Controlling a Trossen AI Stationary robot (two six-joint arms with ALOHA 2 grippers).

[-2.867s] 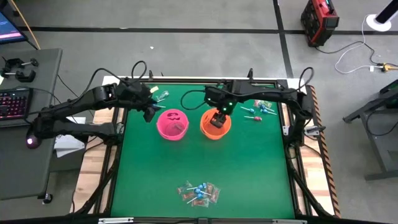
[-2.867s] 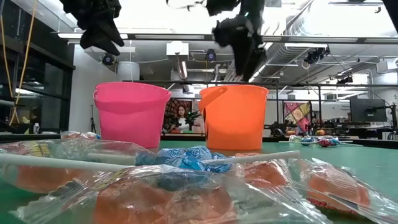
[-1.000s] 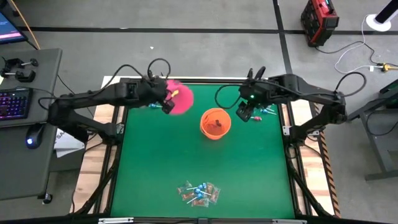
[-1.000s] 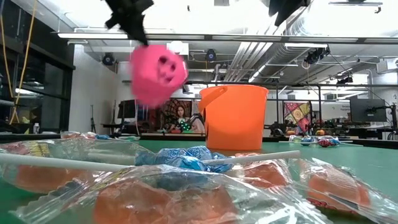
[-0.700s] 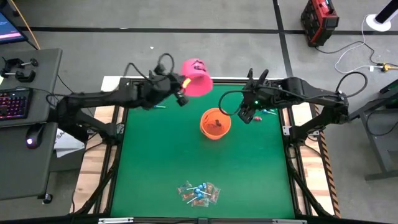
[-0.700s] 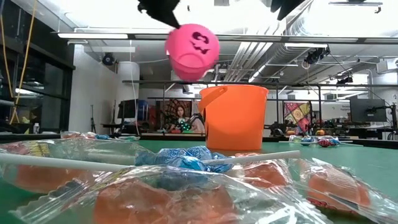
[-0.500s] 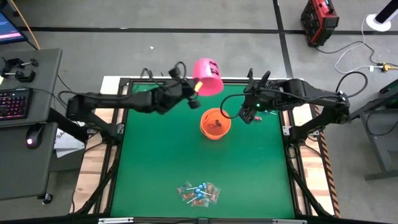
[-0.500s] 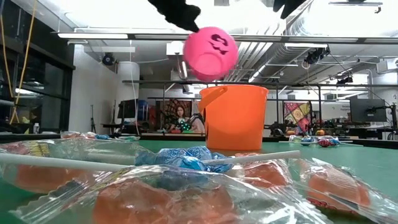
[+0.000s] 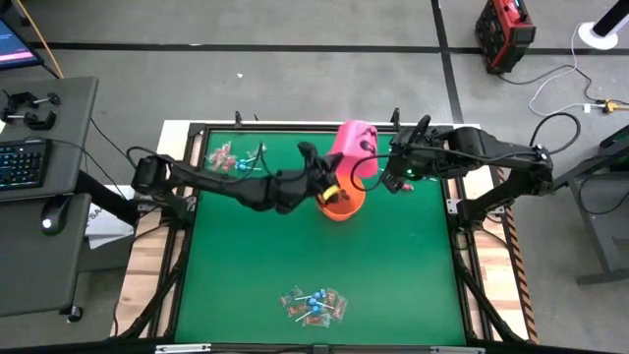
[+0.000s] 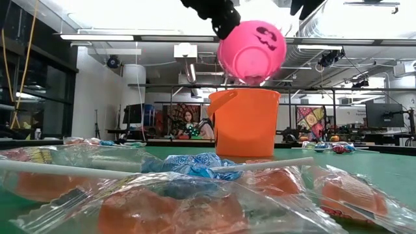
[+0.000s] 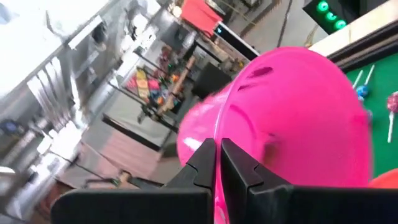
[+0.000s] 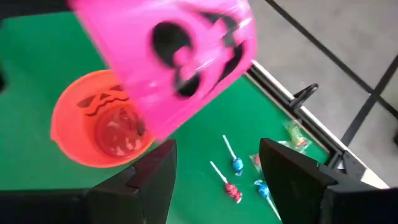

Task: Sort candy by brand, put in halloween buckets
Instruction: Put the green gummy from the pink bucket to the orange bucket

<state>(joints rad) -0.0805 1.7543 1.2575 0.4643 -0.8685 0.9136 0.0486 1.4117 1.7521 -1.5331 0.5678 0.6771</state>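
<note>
The pink bucket hangs tipped in the air over the orange bucket, which stands on its base on the green table. My left gripper reaches in from the table's left and is shut on the pink bucket. The orange bucket has red wrapped candy in its bottom. My right gripper hovers open just right of both buckets with nothing between its fingers. Candy lies in a pile near the front edge, at the far left, and as lollipops at the far right. My left gripper pinches the pink bucket's rim between its two fingers, which come level from the table's left. The bucket is lifted clear and tipped over, its face mark turned upward and its mouth slanting down above the orange bucket.
The table's raised frame runs along the far edge. Bare green mat lies between the buckets and the front candy pile. Cables loop above both arms. A desk with a keyboard stands left of the table.
My left gripper has carried the pink bucket toward the table's right, from just left of the orange bucket to just above it, still lifted and tipped. My right gripper has stayed open beside the orange bucket.
</note>
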